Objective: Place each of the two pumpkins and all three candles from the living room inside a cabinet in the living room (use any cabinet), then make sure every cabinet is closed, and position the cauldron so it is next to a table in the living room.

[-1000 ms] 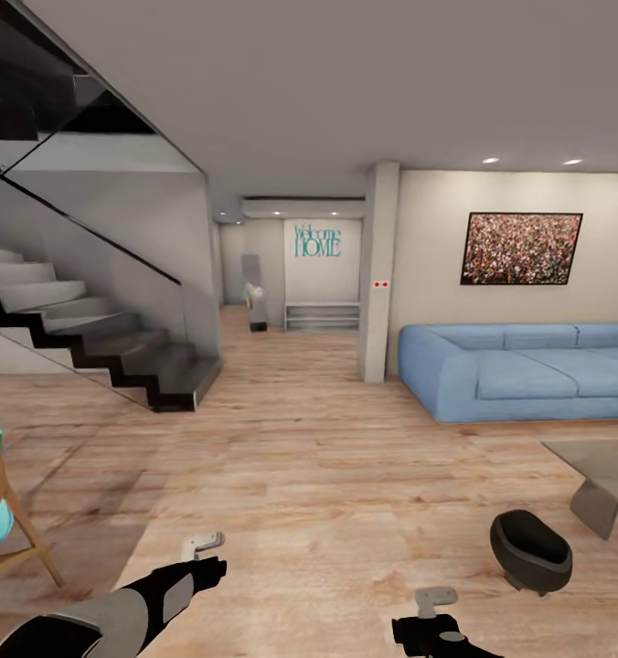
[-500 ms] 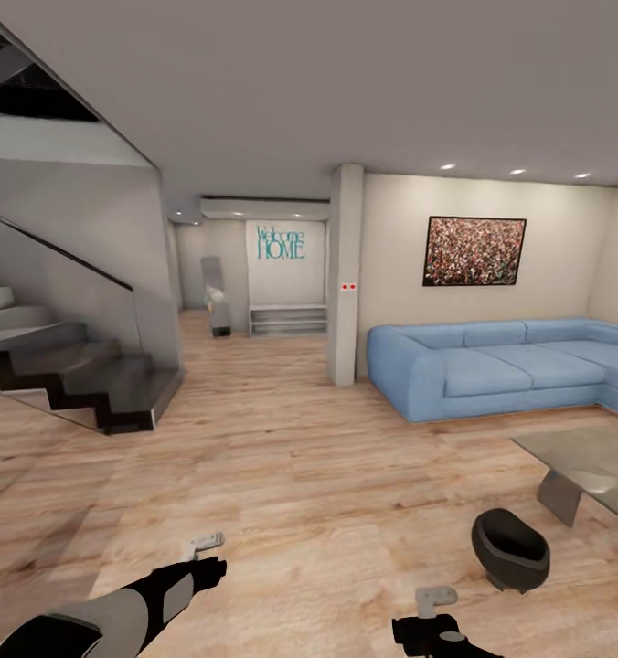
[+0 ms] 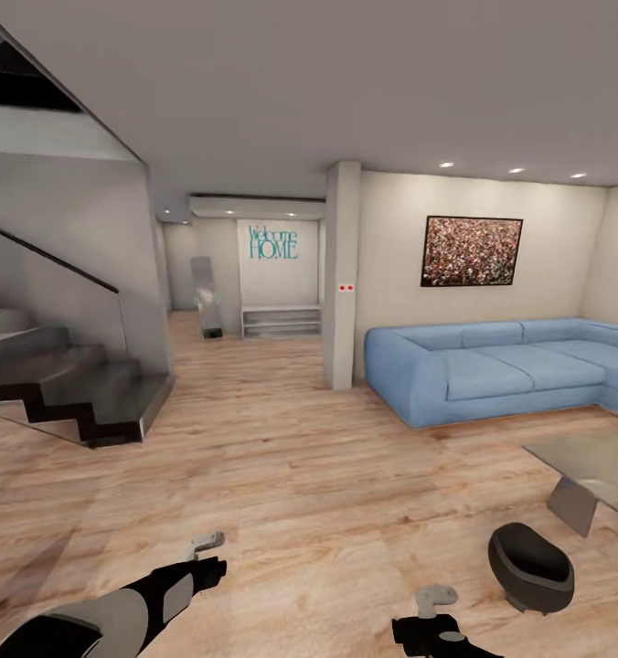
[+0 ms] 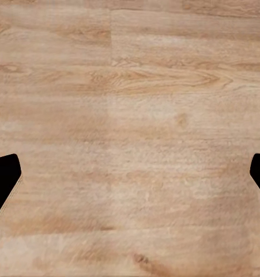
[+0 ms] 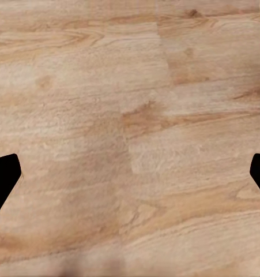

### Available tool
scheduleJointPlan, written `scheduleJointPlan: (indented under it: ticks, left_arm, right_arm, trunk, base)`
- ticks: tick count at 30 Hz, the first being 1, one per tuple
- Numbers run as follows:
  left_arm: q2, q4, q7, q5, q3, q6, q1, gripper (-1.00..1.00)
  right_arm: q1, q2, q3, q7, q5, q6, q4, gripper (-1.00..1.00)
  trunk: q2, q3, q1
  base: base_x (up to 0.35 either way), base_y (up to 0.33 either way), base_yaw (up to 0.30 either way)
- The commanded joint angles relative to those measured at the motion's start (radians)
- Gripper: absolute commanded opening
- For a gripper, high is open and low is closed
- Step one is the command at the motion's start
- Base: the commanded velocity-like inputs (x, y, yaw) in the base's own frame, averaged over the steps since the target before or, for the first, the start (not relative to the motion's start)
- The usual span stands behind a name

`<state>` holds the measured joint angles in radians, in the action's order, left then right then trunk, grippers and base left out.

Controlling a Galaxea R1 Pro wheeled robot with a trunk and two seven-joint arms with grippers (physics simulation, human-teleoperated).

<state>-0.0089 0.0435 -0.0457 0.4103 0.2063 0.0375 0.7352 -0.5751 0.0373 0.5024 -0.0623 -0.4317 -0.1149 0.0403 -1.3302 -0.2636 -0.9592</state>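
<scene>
The black cauldron (image 3: 530, 567) stands upright on the wooden floor at the lower right, close to the near left corner of the low grey-topped table (image 3: 591, 454). My left gripper (image 3: 206, 546) hangs over bare floor at the lower left, and its wrist view has the dark fingertips (image 4: 4, 179) far apart with only planks between them. My right gripper (image 3: 434, 599) sits at the bottom edge, left of the cauldron and apart from it. It is open too, over bare floor (image 5: 130, 144). The pumpkins, candles and cabinet are out of view.
A blue corner sofa (image 3: 501, 366) lines the right wall behind the table. A white pillar (image 3: 342, 274) stands mid-room, with a hallway and a low shelf (image 3: 281, 322) beyond it. Dark stairs (image 3: 71, 388) with a glass rail rise at the left. Wide wooden floor lies ahead.
The camera has swung right: the stairs slid left, more of the sofa and table came into view, and the turquoise chair left the picture. Both arms hold the same pose.
</scene>
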Motion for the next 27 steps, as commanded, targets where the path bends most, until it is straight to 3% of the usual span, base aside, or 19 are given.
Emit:
scheduleJointPlan:
  ticks: [1, 7, 27]
  left_arm:
    - [0.000, 0.001, -0.002, 0.009, 0.008, 0.002, 0.001, 1.00]
    - [0.000, 0.001, -0.002, 0.009, 0.008, 0.001, 0.001, 1.00]
    - [0.000, 0.001, -0.002, 0.009, 0.008, 0.001, 0.001, 1.00]
  right_arm:
    - [-0.002, 0.001, 0.008, -0.001, -0.009, -0.006, 0.004, 1.00]
    - [-0.002, 0.001, 0.007, -0.001, -0.009, -0.006, 0.004, 1.00]
    - [-0.002, 0.001, 0.007, -0.003, -0.011, -0.006, 0.004, 1.00]
  trunk:
    - [-0.001, -0.001, -0.001]
    - [-0.001, -0.001, -0.001]
    - [-0.001, -0.001, -0.001]
  base:
    - [0.298, 0.192, 0.000]
    - [0.298, 0.192, -0.066]
    - [0.298, 0.188, -0.275]
